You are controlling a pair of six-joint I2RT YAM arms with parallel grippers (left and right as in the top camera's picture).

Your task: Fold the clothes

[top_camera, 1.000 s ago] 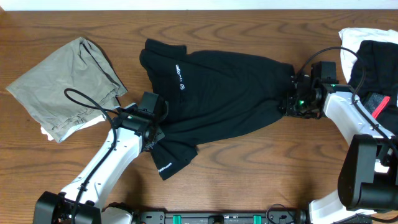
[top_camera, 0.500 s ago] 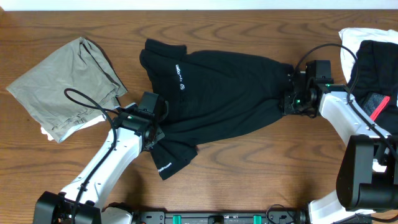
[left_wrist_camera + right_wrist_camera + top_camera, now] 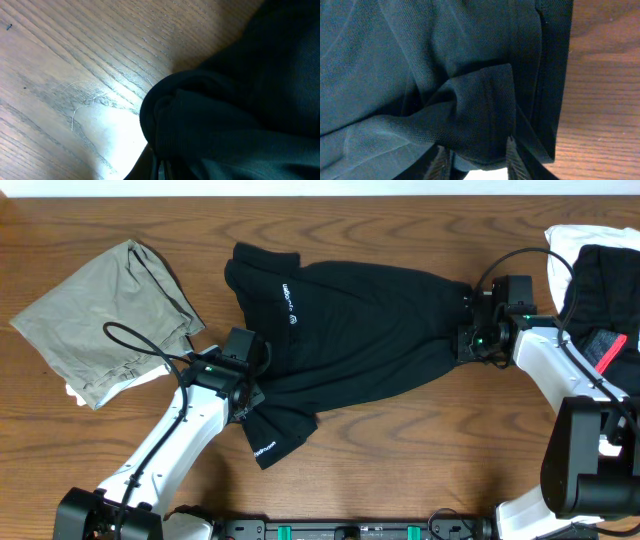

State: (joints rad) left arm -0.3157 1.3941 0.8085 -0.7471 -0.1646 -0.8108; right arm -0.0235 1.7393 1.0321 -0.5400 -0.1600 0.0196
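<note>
The black garment (image 3: 350, 330), long with small white logo marks, lies spread across the middle of the table. My left gripper (image 3: 247, 395) is at its lower left part, above the folded-out sleeve, and is shut on a bunch of the black cloth (image 3: 240, 115); the jaws (image 3: 161, 170) stand nearly together. My right gripper (image 3: 467, 340) is at the garment's right hem. Its fingers (image 3: 512, 155) stand on either side of a raised fold of black cloth (image 3: 470, 110), still part open.
An olive-grey garment (image 3: 100, 315) lies crumpled at the left, over something white. At the right edge a white garment (image 3: 565, 245) lies under a black one with red-pink trim (image 3: 600, 290). Bare wooden table (image 3: 400, 440) shows in front.
My right gripper has shifted slightly toward the back of the table at the hem, bunching the cloth a little. The left arm and the garment's left side have not moved.
</note>
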